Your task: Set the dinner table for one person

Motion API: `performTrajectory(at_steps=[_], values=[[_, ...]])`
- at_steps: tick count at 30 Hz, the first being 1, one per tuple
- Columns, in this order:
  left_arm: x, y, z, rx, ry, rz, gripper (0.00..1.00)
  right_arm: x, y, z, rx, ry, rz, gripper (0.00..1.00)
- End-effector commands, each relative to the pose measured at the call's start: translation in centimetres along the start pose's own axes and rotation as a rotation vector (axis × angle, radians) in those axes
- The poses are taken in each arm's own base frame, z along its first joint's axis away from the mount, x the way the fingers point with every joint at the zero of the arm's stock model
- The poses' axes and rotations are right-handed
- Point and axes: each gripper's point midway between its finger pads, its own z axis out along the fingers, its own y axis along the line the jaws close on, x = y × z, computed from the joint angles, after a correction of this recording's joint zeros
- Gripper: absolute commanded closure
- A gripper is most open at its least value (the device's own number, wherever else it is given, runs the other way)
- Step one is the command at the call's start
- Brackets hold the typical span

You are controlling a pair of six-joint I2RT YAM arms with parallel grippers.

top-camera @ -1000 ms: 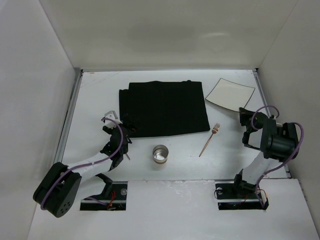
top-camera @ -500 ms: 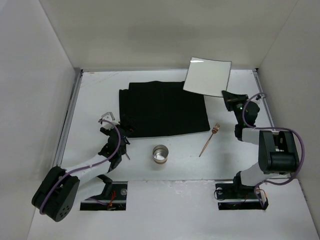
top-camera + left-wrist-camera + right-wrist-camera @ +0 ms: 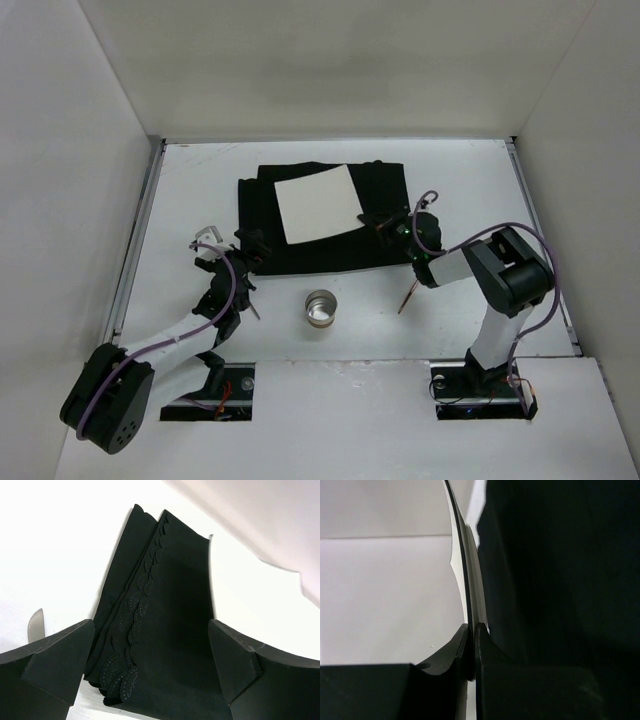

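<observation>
Matte-white rectangular tabletop (image 3: pixel 470 180) with thin side rails sits where it was, filling the floor of the white-walled cell, arm bases at its near edge.

Black scalloped-edge cloth mat (image 3: pixel 300 258) is unshifted over the last second, at the tabletop's far-centre.

Main change: the glossy white square plate (image 3: pixel 318 205) has left the far-right corner of the tabletop. A second ago it lay there. Half a second ago it was raised and tilted. Now it's over the middle of the mat, rotated off-square to the mat edges.

Right hand (image 3: pixel 385 225) has swung left with it and is clamped on the plate's right rim. The wrist view shows the rim (image 3: pixel 462 570) pinched edge-on between both fingers. Can't tell whether the plate has touched the mat.

Left hand (image 3: pixel 225 250) has barely moved. It's spread wide and empty, just off the mat's near-left corner, mat (image 3: pixel 165 630) framed between its fingers.

Short round metal cup (image 3: pixel 321 309) and copper-coloured fork (image 3: pixel 407 298) are unmoved on bare tabletop near the mat's front edge. The fork's tine end is now hidden under the right arm.

Judgement: plate placement is nearly done, with release pending. Cup and fork aren't yet arranged around it.

Writing, brands, labels: none readable in any view.
</observation>
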Motion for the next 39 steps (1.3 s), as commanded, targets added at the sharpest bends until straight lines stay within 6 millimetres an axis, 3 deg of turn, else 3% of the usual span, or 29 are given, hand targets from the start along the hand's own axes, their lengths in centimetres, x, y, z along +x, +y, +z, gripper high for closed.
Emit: performTrajectory(at_steps=[1,7,20,30,34,39], values=[[-0.7,0.1,0.0,0.000,-0.031,-0.034,0.00,-0.7,11.9,-0.7,-0.427,-0.087,0.054,0.97],[-0.1,-0.1,0.2,0.000,-0.007,-0.017,0.00,1.2,10.2,0.6,-0.392,-0.092,0.071,0.97],[0.3,-0.5,0.3,0.013,0.009,-0.010,0.00,0.4,9.0,0.5,-0.373,-0.154,0.044,0.97],[0.1,-0.6,0.1,0.017,0.001,-0.005,0.00,-0.1,5.0,0.3,-0.281,-0.168,0.042,0.95],[0.5,-0.5,0.4,0.012,0.015,-0.005,0.00,-0.5,3.4,0.3,-0.218,-0.169,0.033,0.85],[0.3,-0.4,0.4,0.005,0.007,-0.002,0.00,-0.8,0.7,0.1,-0.075,-0.163,-0.004,0.59]])
